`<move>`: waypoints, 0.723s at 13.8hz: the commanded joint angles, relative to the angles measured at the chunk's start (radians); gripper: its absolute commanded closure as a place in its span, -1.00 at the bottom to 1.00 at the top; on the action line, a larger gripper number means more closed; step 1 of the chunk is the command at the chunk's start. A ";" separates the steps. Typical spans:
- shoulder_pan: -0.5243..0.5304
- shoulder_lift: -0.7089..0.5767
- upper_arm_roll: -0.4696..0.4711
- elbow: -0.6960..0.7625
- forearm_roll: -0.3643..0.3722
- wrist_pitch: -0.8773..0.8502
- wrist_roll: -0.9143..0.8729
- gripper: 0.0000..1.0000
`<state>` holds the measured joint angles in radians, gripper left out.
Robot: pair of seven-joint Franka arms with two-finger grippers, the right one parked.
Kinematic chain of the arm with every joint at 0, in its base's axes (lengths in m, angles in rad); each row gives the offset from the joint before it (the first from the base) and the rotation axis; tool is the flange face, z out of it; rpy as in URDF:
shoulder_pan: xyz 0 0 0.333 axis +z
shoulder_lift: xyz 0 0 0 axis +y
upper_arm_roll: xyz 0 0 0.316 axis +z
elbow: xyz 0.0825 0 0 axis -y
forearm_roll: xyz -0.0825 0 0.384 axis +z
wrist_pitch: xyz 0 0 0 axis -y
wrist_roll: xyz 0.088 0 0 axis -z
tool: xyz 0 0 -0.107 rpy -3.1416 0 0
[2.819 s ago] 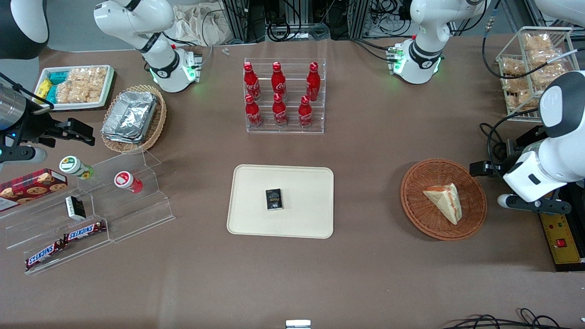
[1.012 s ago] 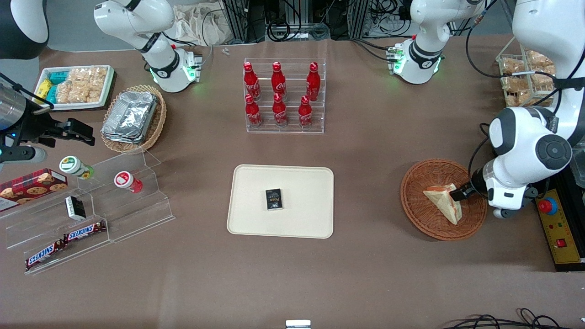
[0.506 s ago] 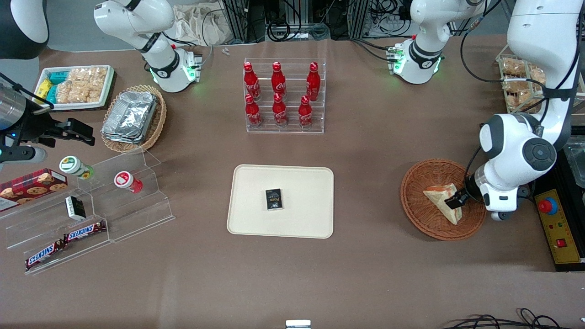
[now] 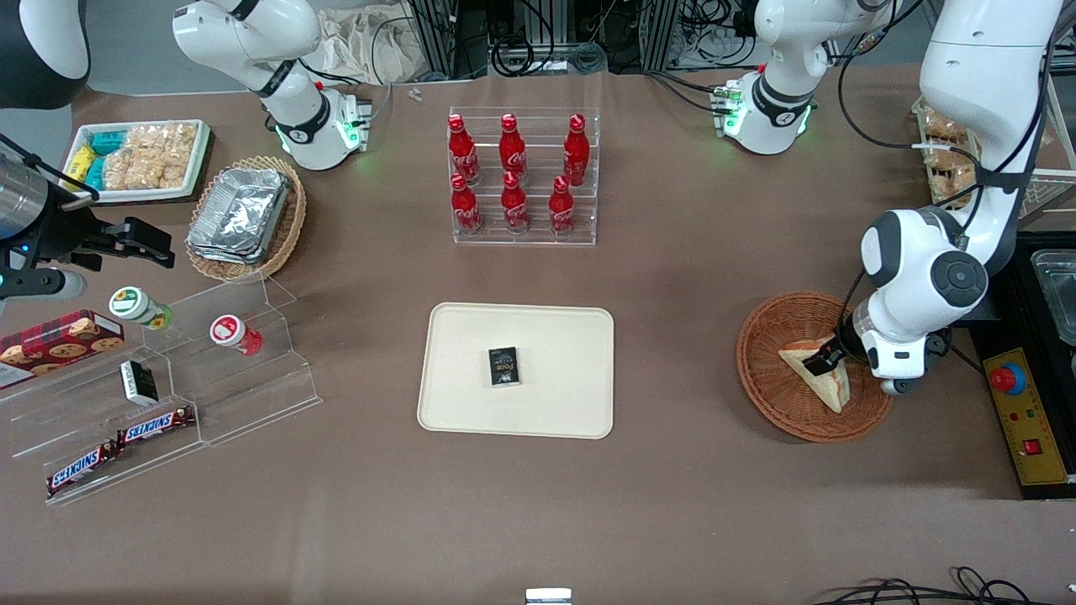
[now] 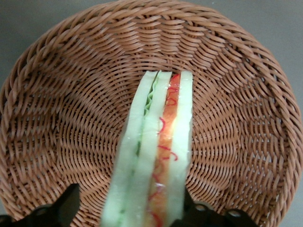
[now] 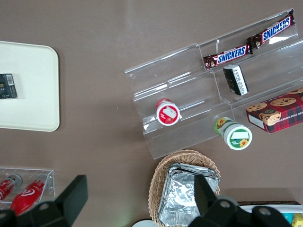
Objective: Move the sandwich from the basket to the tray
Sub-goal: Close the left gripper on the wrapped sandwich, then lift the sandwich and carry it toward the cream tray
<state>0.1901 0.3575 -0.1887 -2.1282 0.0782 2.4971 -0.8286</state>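
Brown cloth covers the big table I work over. My gripper [image 4: 820, 363] is down in the round basket [image 4: 777, 395], its fingers [image 5: 64, 210] spread wide on both sides of the sandwich [image 4: 828, 382] but not squeezing it yet. So the sandwich sits in the basket, not lifted. I must grab it, then carry it to the cream tray [image 4: 555, 336], where a small black box [image 4: 503, 366] lies.

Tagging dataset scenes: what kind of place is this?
Likely a robot lab staged as a snack shop: cola bottles on acrylic risers, Snickers bars, cable racks. The gripper straddles the sandwich in the basket.
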 commanded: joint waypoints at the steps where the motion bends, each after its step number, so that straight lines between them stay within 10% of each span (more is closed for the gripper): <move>1: 0.003 -0.003 -0.005 0.004 0.014 0.025 -0.060 1.00; 5: 0.002 -0.037 -0.011 0.069 0.017 -0.022 -0.087 1.00; 10: 0.000 -0.009 -0.069 0.515 0.009 -0.626 0.003 1.00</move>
<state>0.1903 0.3157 -0.2188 -1.7976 0.0789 2.0664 -0.8621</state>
